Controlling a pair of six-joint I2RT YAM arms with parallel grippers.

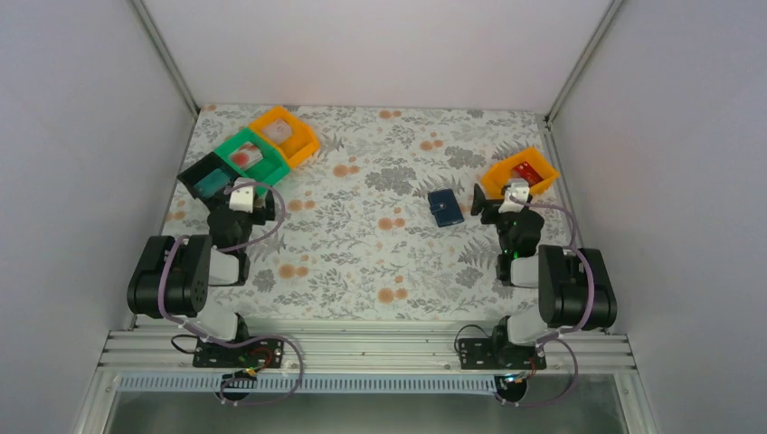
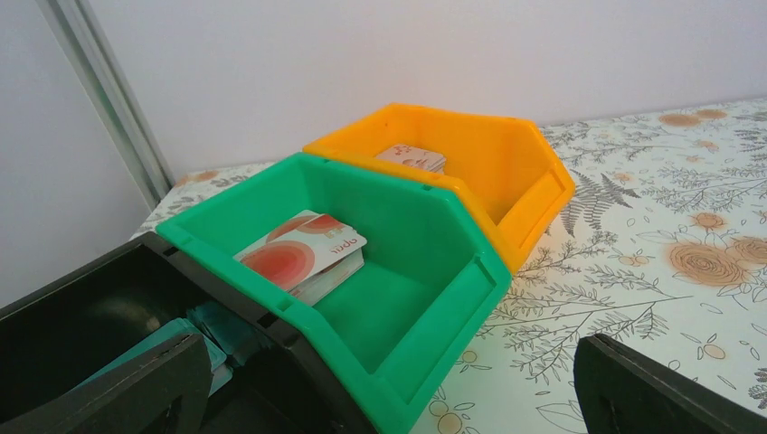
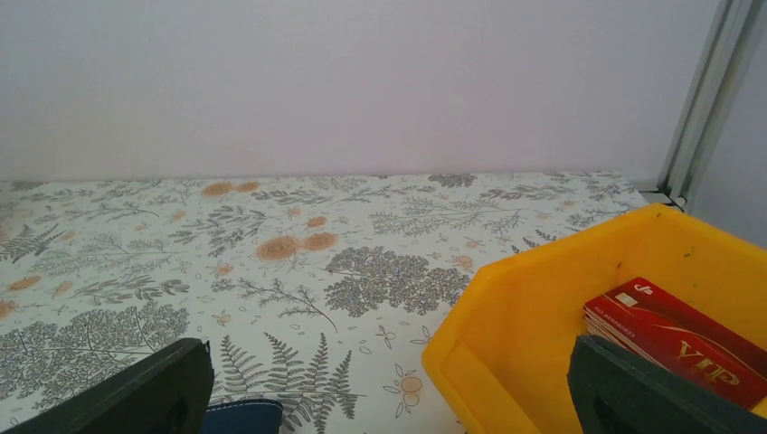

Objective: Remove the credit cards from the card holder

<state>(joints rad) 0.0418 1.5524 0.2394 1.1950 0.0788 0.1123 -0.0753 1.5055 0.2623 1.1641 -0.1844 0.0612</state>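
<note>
Navy card holder (image 1: 445, 207) lies folded shut on the surface (image 1: 362, 226), right of centre, near your right fingers (image 3: 163, 389). Those and your left fingers (image 2: 136, 389) stand spread and empty; the credit cards all seem left to pull.

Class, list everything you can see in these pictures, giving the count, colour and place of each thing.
card holder: 1, dark navy, on the table right of centre
green bin: 1, green, far left, middle of a row of three
black bin: 1, black, nearest in that row
orange bins: 2, orange, one farthest in that row, one far right
cards: 4 stacks, one per bin; pale with red blotch, pale, teal, red
table: 1, floral cloth
left gripper: 1, black, open, facing the row
right gripper: 1, black, open, between holder and bin
</note>
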